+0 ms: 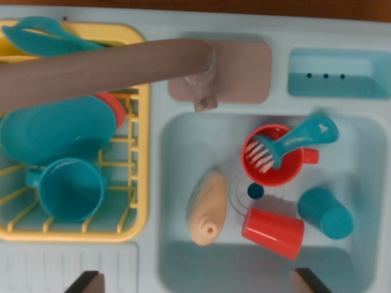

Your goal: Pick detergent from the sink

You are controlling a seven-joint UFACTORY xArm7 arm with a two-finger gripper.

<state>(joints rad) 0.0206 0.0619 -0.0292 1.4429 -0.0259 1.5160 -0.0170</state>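
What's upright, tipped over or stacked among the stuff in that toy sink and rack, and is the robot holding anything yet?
Detergent bottle: lying on its side in the sink, not held.
Red cup: on its side.
Teal cup: on its side.
Red mug: upright, brush resting across it.
Rack mug: upright, empty.
Faucet: swung over the rack.
Gripper: open, empty.

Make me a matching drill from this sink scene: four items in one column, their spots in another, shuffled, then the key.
Items:
1. detergent bottle
2. dish brush
3. teal mug
4. teal tumbler

Places:
A. upright in the yellow rack
B. lying at the sink's right side, beside the red tumbler
C. lying left of the drain
D. bristles resting in the red cup

Pairs: 1-C, 2-D, 3-A, 4-B
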